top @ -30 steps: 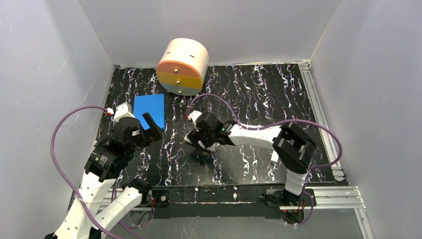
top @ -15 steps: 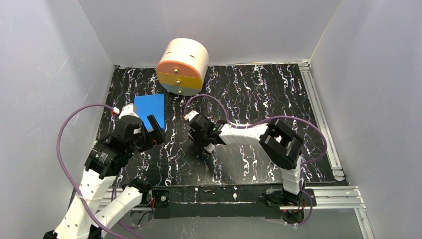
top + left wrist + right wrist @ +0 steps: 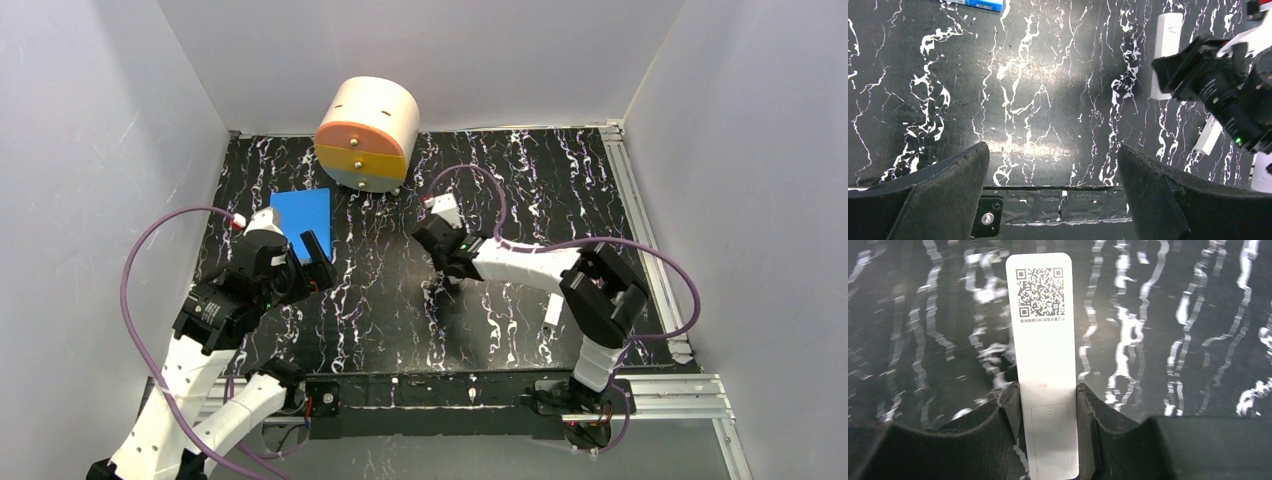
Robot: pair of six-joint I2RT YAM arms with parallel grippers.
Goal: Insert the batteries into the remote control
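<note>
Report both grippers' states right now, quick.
Left gripper: open, holding nothing.
Right gripper: closed on the remote control, gripping its long sides, label side facing the wrist camera.

The only clear marking is a black QR code point(image 3: 1042, 291) printed on the plain white back of the remote control point(image 3: 1045, 365). It sits at the end that sticks out well beyond the fingers point(image 3: 1093, 425) of the right gripper point(image 3: 1048, 390), which press on the handset's two long edges. Just below the code, nearer the fingertips, runs one line of tiny Chinese characters, too small to read with certainty. Between the fingers, the battery cover point(image 3: 1050, 440) bears a few short embossed dashes and no lettering. Nothing else can be read.
</note>
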